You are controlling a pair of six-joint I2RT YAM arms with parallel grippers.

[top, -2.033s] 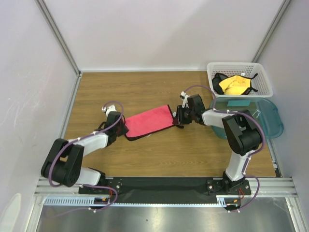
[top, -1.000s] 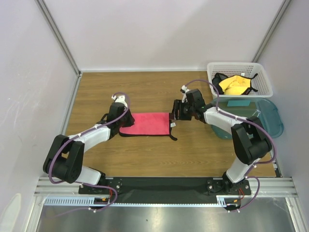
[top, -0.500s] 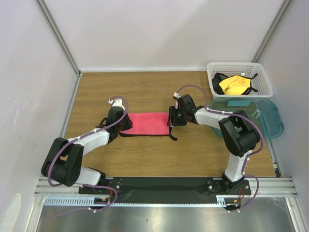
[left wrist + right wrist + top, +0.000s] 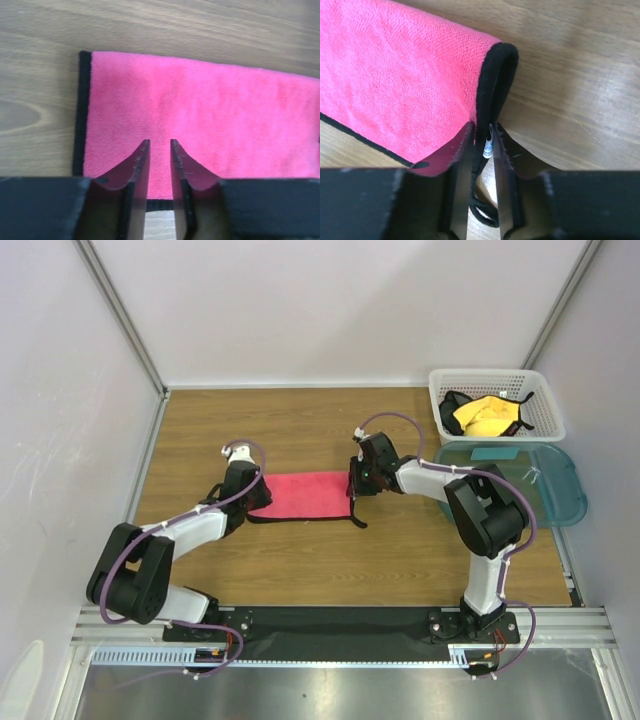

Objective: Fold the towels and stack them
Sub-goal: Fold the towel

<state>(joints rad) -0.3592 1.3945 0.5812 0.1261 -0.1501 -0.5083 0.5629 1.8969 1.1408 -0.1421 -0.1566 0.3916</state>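
Since a moment ago the right arm has crept up to the right end of the pink towel (image 4: 305, 495), which now lies flat on the table (image 4: 400, 550) rather than slanted. Nearest me, the left gripper (image 4: 159, 144) sits over the left end, jaws a narrow slit, holding nothing. The right gripper (image 4: 482, 129) straddles the black folded edge, jaws narrow; whether it pinches yet I cannot tell. I'd say another fold is being set up, needing a firm hold there. Farther back, a yellow towel (image 4: 485, 415) waits in the basket (image 4: 545, 410).
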